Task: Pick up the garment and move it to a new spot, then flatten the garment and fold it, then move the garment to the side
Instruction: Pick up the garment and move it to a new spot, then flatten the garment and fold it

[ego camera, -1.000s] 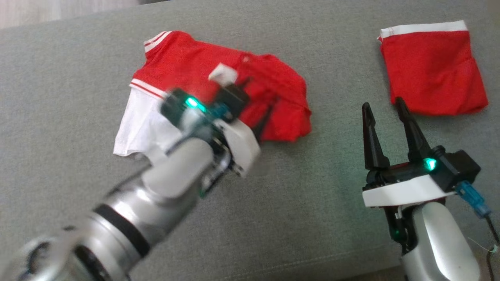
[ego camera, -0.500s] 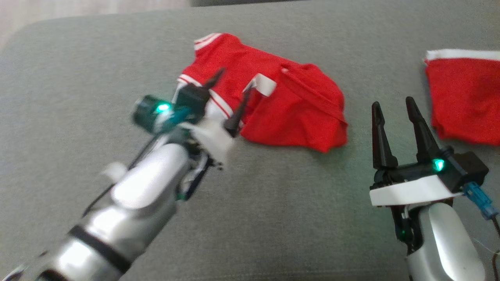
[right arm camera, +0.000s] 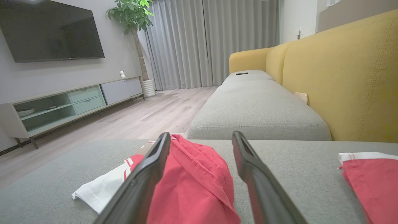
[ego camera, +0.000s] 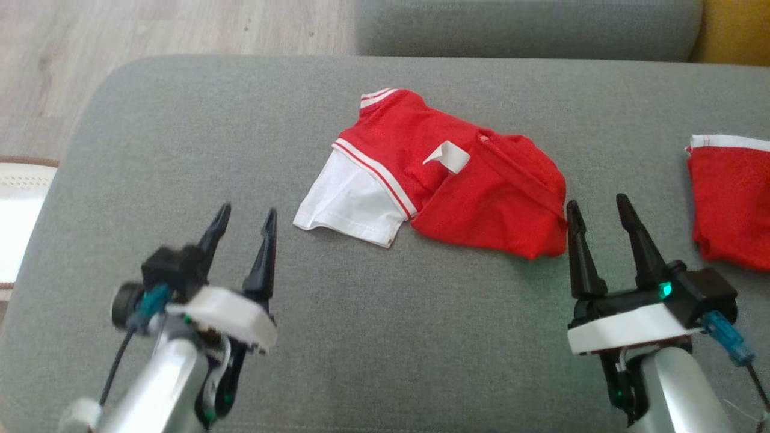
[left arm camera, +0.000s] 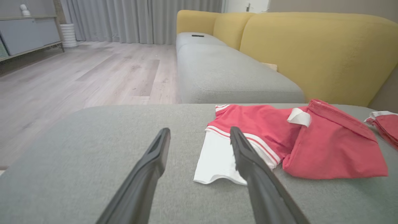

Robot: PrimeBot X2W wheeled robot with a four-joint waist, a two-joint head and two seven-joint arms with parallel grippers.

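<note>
- Left gripper [ego camera: 248, 210]: jaws spread, empty, near the garment's [ego camera: 481, 198] white end.
- Right gripper [ego camera: 597, 201]: jaws spread, empty, just beside the garment's red edge.
- Garment lies rumpled on the grey sofa seat [ego camera: 180, 132].
- A folded red piece [ego camera: 728, 210] lies well apart on the garment's right.

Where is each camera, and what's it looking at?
Head view: on the head, looking down at the shirt on the cushion; left gripper and right gripper show, open.
Left wrist view: on the left wrist, looking along its fingers at the shirt and yellow sofa.
Right wrist view: on the right wrist, looking along its fingers past the shirt to the TV.
Shared: both wrist views see the yellow sofa.
</note>
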